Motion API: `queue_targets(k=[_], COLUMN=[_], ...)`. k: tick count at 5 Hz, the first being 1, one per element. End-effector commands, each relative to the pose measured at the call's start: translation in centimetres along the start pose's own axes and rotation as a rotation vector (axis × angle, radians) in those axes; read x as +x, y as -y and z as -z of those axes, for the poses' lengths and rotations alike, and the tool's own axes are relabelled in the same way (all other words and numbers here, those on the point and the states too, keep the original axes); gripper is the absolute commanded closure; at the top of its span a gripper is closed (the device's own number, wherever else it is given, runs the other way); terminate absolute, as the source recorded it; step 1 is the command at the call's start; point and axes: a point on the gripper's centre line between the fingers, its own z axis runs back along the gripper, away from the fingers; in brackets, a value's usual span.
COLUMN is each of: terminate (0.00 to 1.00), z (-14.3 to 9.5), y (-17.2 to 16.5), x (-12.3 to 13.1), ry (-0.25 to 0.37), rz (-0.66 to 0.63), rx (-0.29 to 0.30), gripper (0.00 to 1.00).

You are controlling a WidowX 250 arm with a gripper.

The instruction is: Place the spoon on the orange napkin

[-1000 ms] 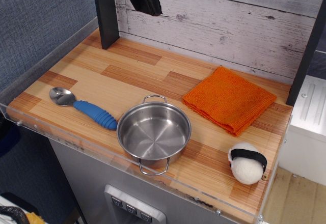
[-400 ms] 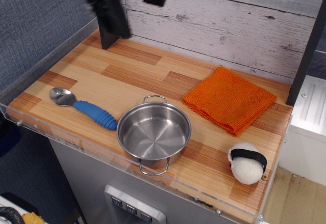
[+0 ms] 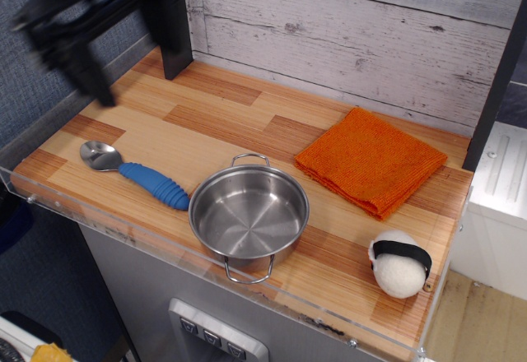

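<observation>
Hand [image 3: 95, 78] blurring above table's [image 3: 206, 123] left edge, grip state unreadable. Risk: spoon [image 3: 136, 173] lying near front edge; a clip w/ fingers could be knocking it off.

Back wall [image 3: 370, 33]: whitewashed, weathered horizontal planks.
Left wall [image 3: 49, 99]: blue-grey textured fabric.
Tabletop [image 3: 222, 123]: wood-pattern laminate, clear acrylic edging.
Floor [image 3: 478, 321]: pale wood boards.
</observation>
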Motion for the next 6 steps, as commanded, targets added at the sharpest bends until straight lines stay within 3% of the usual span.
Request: queue_targets(k=[1, 3, 6], terminate=[0.0, 0.0, 0.0], z=[2.4, 6.0, 10.9], y=[-3.2, -2.3, 0.1], x=[4.0, 6.2, 5.3], ry=[0.045, 0.015, -0.004], rz=[-0.072, -0.138, -0.162], rx=[0.027, 0.065, 0.112], gripper=[0.0, 0.0, 0.0])
